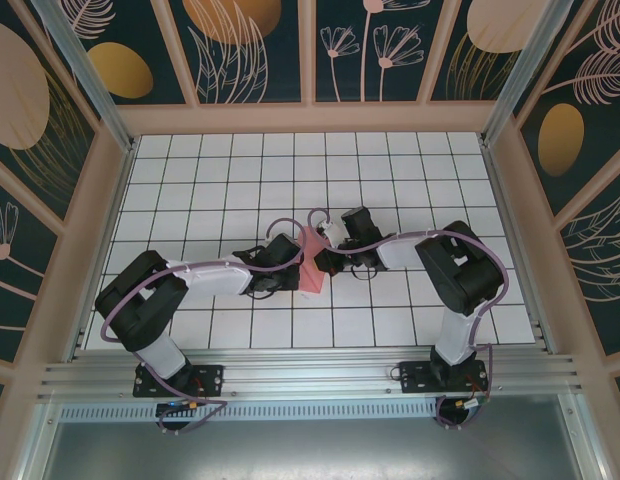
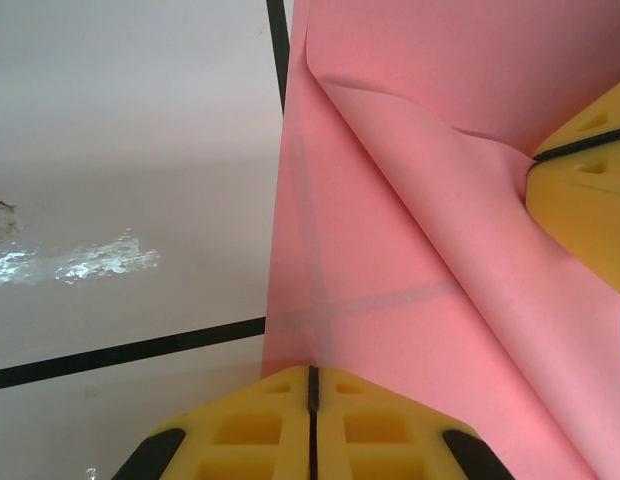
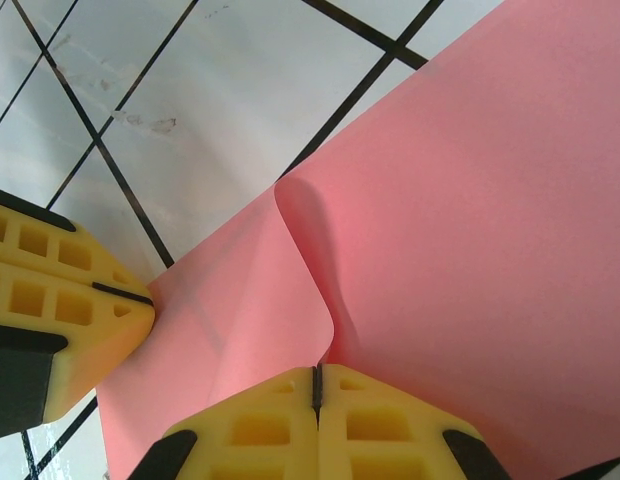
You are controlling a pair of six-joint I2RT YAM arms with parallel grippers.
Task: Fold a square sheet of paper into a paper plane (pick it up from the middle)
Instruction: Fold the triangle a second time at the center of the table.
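Pinching the square sheet of paper (image 1: 312, 264), right gripper crowds it while left gripper (image 2: 312, 376) presses it down, seemingly on the gridded table (image 1: 410, 160).

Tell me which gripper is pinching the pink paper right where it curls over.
The right gripper: the curled fold of the pink paper runs straight into its shut fingertips. The left gripper presses down on a flat part of the sheet instead.
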